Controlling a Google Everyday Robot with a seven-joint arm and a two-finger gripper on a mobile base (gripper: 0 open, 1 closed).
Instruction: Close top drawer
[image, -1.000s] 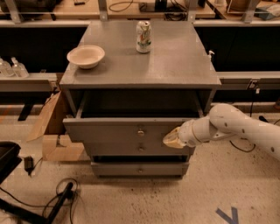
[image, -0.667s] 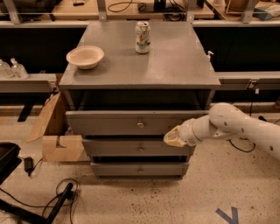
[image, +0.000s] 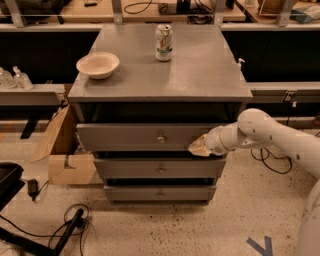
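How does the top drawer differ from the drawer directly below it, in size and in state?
The top drawer has a taller, wider front than the middle drawer. The top drawer stands further forward than the middle drawer. The gripper is against the top drawer's right end; nothing touches the middle drawer. Both are grey with one small round knob at centre.

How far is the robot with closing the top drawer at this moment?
Done: the gripper sits against the front of the top drawer, at its right end. In hand: the push; that front seems to stand forward of the two lower drawers, with a dark gap above it. Left: push it fully home, then pull the arm away.
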